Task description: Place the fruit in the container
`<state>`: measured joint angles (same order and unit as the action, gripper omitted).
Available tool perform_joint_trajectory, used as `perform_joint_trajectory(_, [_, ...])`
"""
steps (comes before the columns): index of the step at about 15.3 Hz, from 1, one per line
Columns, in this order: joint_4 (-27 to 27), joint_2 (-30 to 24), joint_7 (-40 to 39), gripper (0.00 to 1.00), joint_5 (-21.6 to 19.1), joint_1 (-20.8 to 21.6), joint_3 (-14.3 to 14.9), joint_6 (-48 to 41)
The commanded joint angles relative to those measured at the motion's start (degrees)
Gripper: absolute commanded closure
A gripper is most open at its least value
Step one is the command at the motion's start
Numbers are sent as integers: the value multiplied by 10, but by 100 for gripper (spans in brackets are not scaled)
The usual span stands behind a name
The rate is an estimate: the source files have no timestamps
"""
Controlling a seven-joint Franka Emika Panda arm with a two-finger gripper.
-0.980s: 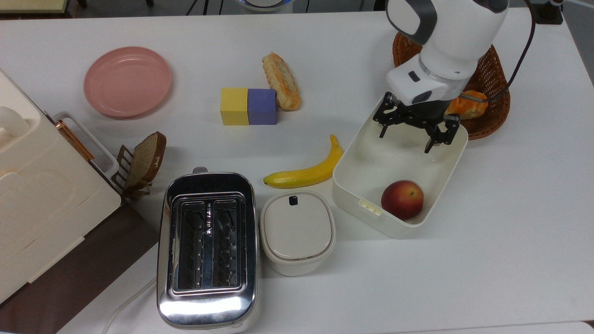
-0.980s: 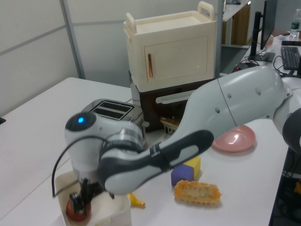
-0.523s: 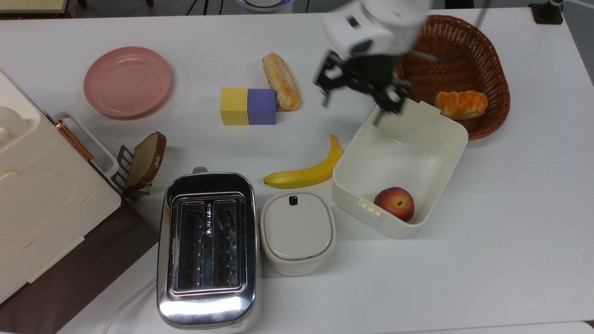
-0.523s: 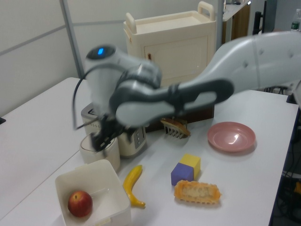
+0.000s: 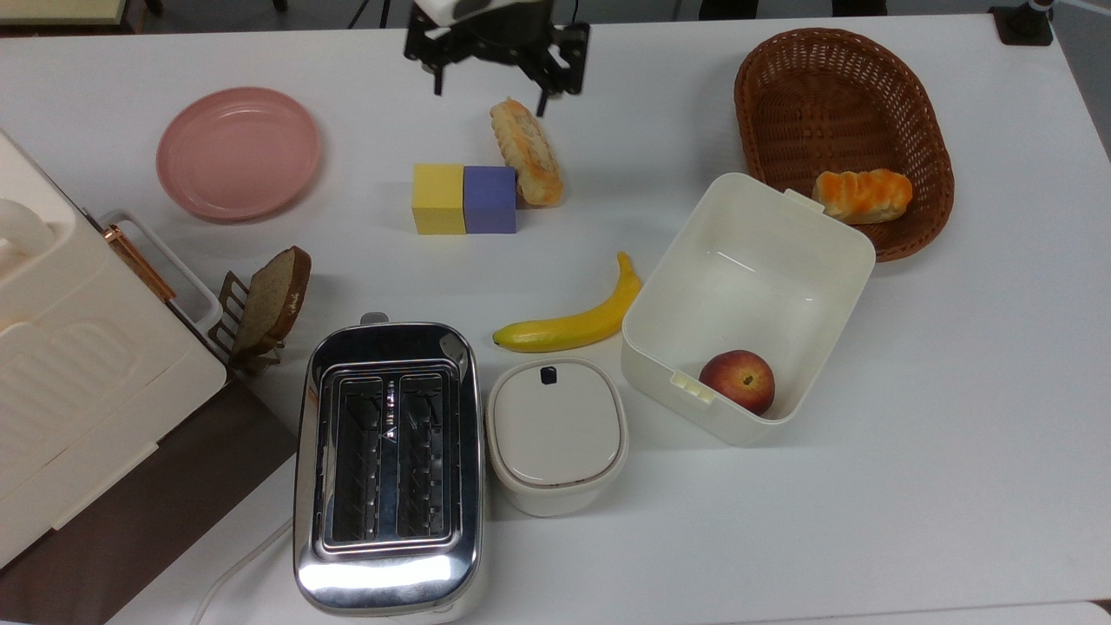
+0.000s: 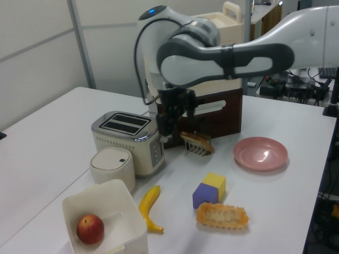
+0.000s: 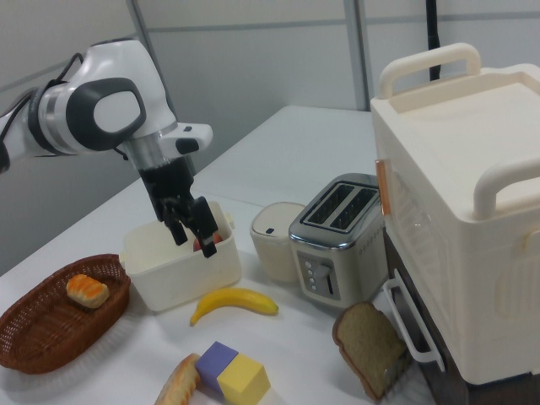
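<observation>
The fruit (image 5: 737, 380), round and dark red with yellowish patches, lies loose in the near corner of the container (image 5: 745, 279), a cream-white tub. The left view shows the fruit (image 6: 90, 228) resting on the floor of the container (image 6: 104, 198). My gripper (image 5: 490, 94) hangs open and empty at the top view's upper edge, above the far end of a bread loaf (image 5: 527, 152) and far from the tub. In the left view the gripper (image 6: 172, 128) is high in front of the cabinet's dark base. In the right view the gripper (image 7: 193, 237) overlaps the container (image 7: 181, 272).
A banana (image 5: 573, 325) lies against the tub's left wall, with a lidded white pot (image 5: 555, 434) and a toaster (image 5: 386, 469) beside it. A wicker basket (image 5: 842, 104) holds a roll. Yellow and purple blocks (image 5: 464, 199), a pink plate (image 5: 237, 152) and a cream cabinet (image 5: 78, 365) stand leftward.
The arm lifted out of the container and swung to the top view's upper left, still open. The fruit rolled a little in the tub, then came to rest.
</observation>
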<state>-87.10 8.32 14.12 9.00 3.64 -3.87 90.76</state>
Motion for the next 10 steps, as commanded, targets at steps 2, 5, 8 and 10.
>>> perform_joint_trajectory(2, [-101,-90,-81,0,-52,-40,6,0])
perform_joint_trajectory(5, [-105,-92,-132,0,-86,-45,31,-3])
perform_joint_trajectory(8, [-98,-93,-137,0,-94,-42,46,-21])
perform_joint_trajectory(10, [-97,-90,-132,0,-94,-38,49,-29])
